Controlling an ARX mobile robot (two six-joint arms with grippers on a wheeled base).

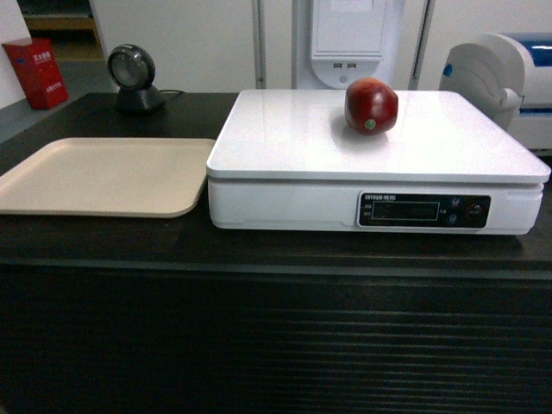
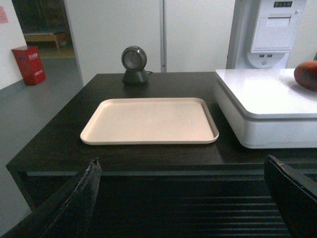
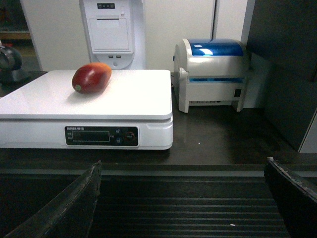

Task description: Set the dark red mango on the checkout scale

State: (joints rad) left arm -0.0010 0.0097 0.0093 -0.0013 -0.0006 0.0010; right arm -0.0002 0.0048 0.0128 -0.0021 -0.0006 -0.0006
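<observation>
The glossy dark red mango point(image 1: 371, 106) sits on the flat white square scale point(image 1: 285, 147), both grippers' fingers point(image 2: 74, 203) spread wide, empty, short of the black tabletop point(image 1: 129, 241). Best now: hold clear, don't nudge the platform.

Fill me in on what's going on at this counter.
Nothing is being handled right now. The mango lies on the scale, toward its back, on the black checkout. Both grippers are open, holding nothing, and back from the counter: the left gripper faces the beige tray, the right gripper faces the scale. The placing looks done.
</observation>
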